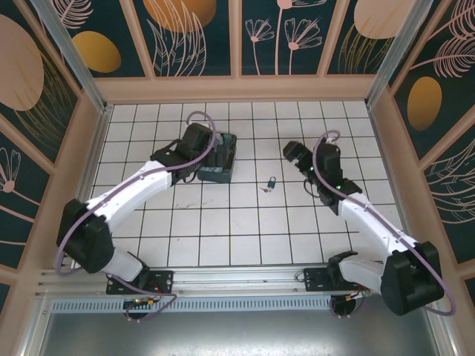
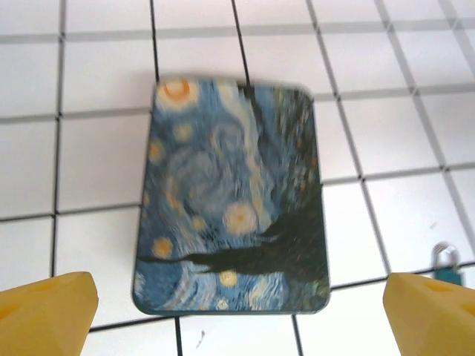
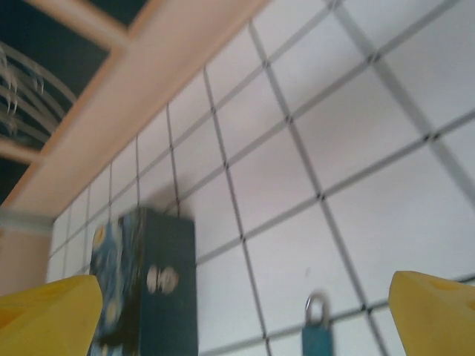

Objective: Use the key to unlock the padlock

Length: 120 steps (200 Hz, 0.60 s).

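Padlock (image 1: 272, 182) lies on the white tiled surface (image 1: 223, 230) near centre, at 3 o'clock of the painted blue-yellow box (image 1: 225, 172); key (image 1: 264, 190) just beside it at 8 o'clock, too small to tell if touching. Left claw (image 1: 214, 157) hangs over the box, fingers spread wide, gripping nothing. Right claw (image 1: 292, 151) at 1 o'clock of padlock, also spread open, empty
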### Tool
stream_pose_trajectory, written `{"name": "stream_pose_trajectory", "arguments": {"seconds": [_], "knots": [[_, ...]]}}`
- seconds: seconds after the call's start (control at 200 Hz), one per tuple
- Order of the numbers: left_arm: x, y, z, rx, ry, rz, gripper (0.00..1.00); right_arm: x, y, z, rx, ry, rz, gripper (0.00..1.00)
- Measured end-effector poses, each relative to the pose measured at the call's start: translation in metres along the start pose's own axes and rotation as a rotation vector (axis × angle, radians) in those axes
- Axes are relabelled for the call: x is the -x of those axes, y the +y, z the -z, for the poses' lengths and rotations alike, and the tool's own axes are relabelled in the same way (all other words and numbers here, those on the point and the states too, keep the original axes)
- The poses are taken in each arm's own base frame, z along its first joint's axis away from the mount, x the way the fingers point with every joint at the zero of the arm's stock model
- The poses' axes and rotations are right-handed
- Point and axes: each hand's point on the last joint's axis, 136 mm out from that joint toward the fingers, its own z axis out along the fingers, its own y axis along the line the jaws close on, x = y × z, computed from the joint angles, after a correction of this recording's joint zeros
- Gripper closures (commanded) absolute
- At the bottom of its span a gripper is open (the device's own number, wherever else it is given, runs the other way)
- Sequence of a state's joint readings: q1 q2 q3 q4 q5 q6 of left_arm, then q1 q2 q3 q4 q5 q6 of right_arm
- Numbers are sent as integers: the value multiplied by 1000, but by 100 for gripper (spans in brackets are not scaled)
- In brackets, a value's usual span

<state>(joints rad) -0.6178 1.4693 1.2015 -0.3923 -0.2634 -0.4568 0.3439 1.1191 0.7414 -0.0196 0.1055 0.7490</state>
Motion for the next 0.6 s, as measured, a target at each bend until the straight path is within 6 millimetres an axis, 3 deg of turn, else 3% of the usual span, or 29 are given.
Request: {"name": "stream_pose_trajectory", "arguments": {"seconds": [0.12, 0.195, 0.28, 0.395, 0.485, 0.601], "knots": [[35, 17, 36, 44, -171, 49, 1, 57, -16, 10, -143, -213, 86, 1], [46, 38, 52, 93, -287, 72, 1, 75, -37, 13, -239, -292, 152, 1], [40, 71, 65, 169, -407, 76, 1, 86, -64, 9, -351, -339, 231, 1], [16, 124, 69, 315, -501, 63, 1, 86, -103, -3, -479, -360, 322, 1], [-1, 168, 68, 442, -532, 61, 1, 72, -133, -12, -538, -351, 381, 1], [-17, 206, 68, 539, -565, 80, 1, 49, -159, -17, -547, -343, 426, 1]]}}
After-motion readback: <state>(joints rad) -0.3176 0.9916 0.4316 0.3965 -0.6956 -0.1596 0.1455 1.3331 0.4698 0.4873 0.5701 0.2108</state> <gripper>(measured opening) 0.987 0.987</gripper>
